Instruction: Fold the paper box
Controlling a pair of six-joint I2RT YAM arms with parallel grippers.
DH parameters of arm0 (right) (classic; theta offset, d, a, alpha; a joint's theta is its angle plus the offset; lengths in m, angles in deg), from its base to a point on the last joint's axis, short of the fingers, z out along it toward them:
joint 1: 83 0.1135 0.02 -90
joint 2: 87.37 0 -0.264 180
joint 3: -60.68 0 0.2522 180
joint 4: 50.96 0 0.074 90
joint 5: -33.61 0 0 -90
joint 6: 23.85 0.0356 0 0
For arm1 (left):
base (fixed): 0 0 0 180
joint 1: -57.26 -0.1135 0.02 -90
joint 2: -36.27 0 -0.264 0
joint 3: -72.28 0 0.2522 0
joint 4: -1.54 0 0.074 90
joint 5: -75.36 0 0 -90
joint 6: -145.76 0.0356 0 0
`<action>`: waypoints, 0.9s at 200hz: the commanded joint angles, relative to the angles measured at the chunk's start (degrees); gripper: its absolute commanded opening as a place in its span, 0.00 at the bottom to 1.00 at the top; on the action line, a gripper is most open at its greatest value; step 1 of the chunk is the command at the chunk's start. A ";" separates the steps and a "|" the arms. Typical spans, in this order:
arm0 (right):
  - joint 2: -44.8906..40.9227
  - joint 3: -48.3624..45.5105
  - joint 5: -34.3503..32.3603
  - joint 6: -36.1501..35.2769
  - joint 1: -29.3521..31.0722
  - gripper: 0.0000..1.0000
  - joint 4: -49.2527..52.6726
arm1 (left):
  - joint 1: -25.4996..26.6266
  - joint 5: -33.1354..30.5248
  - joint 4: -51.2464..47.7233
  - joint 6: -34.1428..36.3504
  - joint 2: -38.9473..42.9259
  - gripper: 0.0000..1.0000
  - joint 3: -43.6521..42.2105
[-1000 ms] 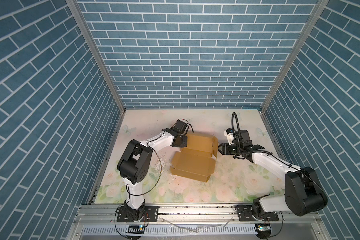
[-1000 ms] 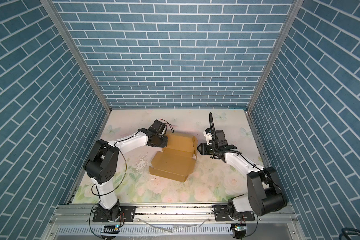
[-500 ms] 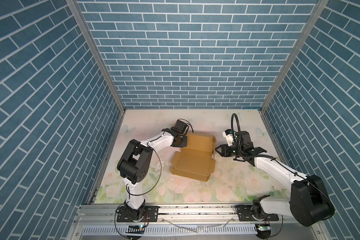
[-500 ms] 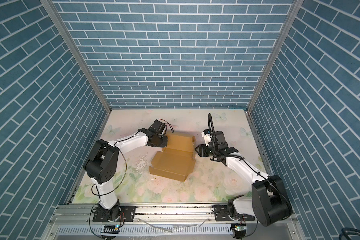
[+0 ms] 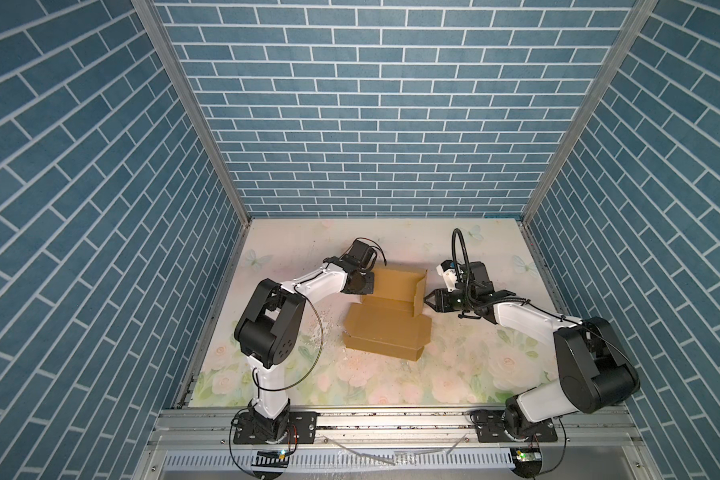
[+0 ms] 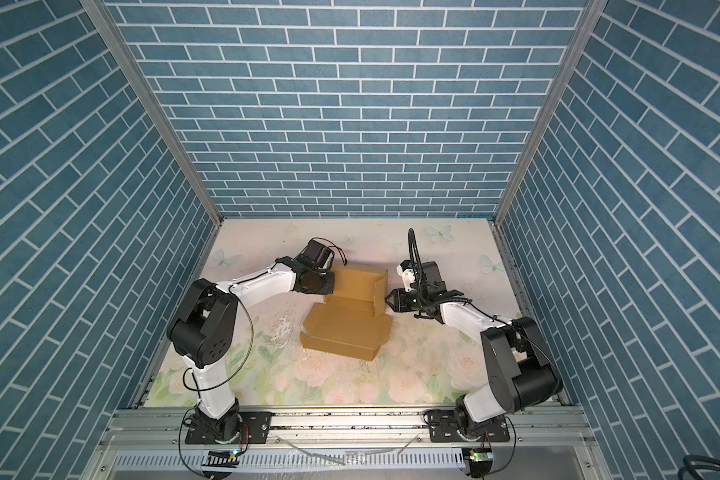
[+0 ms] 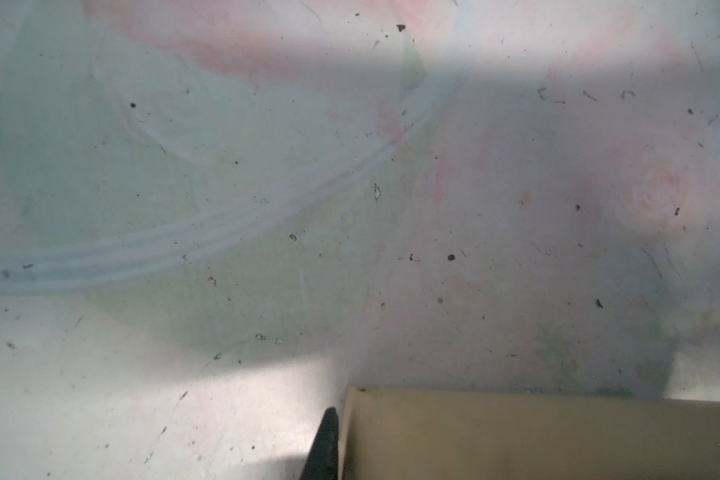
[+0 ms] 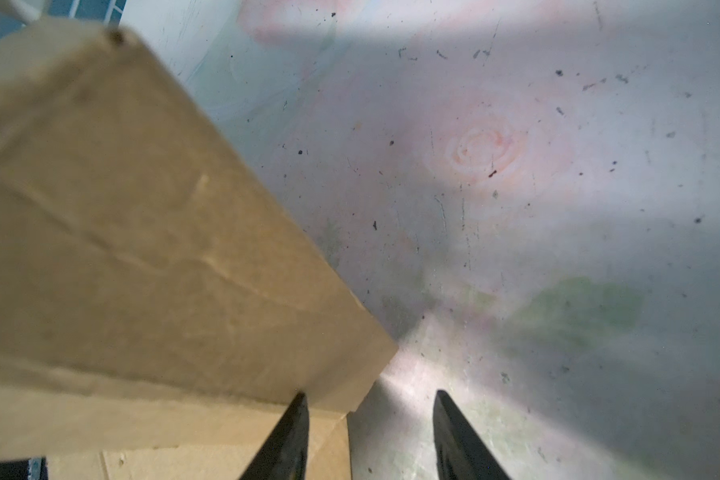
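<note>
The paper box (image 5: pixel 385 332) is plain brown cardboard lying mid-table in both top views, its (image 6: pixel 344 328) near panel low and its far walls raised. My left gripper (image 5: pixel 366 286) sits at the box's far left wall. In the left wrist view one black finger (image 7: pixel 326 444) presses against the cardboard (image 7: pixel 516 436), which hides the other finger. My right gripper (image 5: pixel 428 298) is open at the upright right side flap (image 5: pixel 420 289). In the right wrist view the flap (image 8: pixel 142 249) has its corner just inside my right gripper (image 8: pixel 371 394), touching the inner finger.
The floral table mat (image 5: pixel 454 374) carries scattered crumbs and white scuffs left of the box. Blue brick-pattern walls (image 5: pixel 371 124) close in three sides. A metal rail (image 5: pixel 391 428) with both arm bases runs along the front edge.
My right gripper has slid left, closing in on the box's right side flap. The left arm and the box have hardly moved.
</note>
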 commanded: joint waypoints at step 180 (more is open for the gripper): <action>-1.33 6.77 6.80 -6.31 2.29 0.45 1.46 | -0.21 0.55 -3.37 1.59 -1.43 0.14 0.13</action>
